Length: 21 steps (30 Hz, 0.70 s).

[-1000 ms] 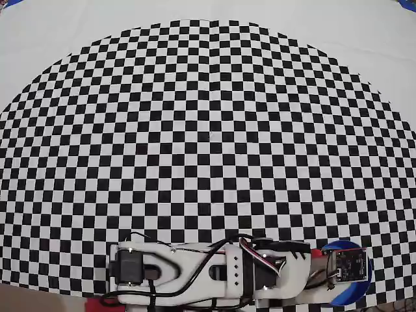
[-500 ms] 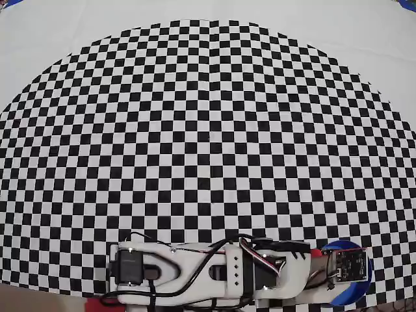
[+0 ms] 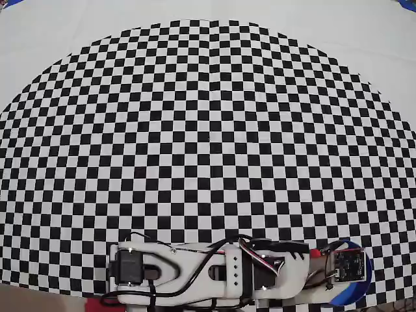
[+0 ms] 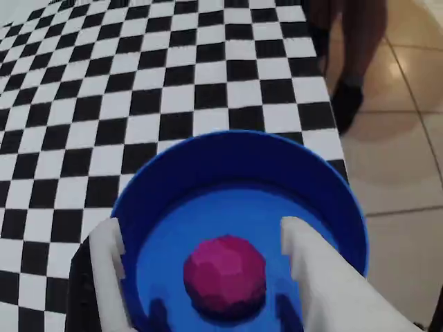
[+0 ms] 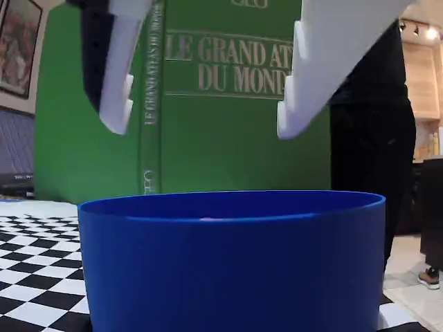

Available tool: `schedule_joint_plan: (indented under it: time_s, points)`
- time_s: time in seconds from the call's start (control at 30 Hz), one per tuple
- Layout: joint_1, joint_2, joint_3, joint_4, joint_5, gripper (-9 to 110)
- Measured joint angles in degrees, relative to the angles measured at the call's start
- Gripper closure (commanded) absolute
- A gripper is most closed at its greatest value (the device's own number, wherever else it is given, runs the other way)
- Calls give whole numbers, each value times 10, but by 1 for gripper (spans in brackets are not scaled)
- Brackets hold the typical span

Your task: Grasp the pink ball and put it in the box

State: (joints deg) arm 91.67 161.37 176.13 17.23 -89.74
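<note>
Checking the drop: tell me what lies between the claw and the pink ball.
Nothing. In the wrist view the open claw hangs above the pink ball, which rests inside the box.

1. The place looks like a home, not a lab.
2. In the fixed view a framed picture hangs on the wall, and a large green atlas stands behind the worktop.
3. The wrist view shows a beige tiled floor beside the checkered worktop.
4. A person's shoe shows at the fixed view's right edge.
</note>
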Motion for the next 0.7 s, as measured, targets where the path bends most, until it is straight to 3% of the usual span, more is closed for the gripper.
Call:
schedule_joint_plan:
  time_s: [0.7]
  points:
    - [-25,4,0,-28,40,75]
